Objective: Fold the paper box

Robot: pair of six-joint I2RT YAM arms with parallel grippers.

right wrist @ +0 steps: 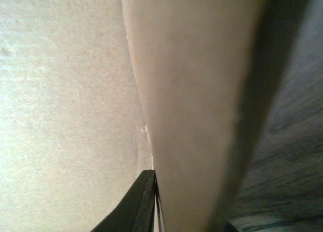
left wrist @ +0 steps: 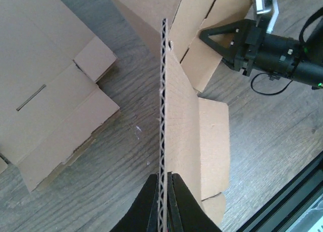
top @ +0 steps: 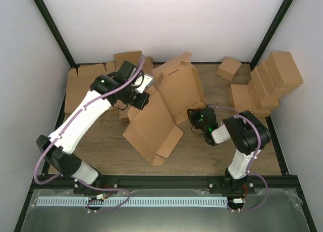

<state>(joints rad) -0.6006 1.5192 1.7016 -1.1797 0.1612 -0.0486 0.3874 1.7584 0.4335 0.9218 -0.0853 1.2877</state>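
The paper box is a brown cardboard blank, partly folded, standing tilted on the wooden table in the middle. My left gripper is shut on its upper left edge. In the left wrist view my fingertips pinch the corrugated edge of a wall. My right gripper is at the box's right side, against a flap; it also shows in the left wrist view. In the right wrist view cardboard fills the frame. One finger presses against it and the other is hidden behind the flap.
A pile of flat cardboard blanks lies at the back left, also in the left wrist view. Several ready-made brown boxes stack at the back right, one more apart. A black rail runs along the front.
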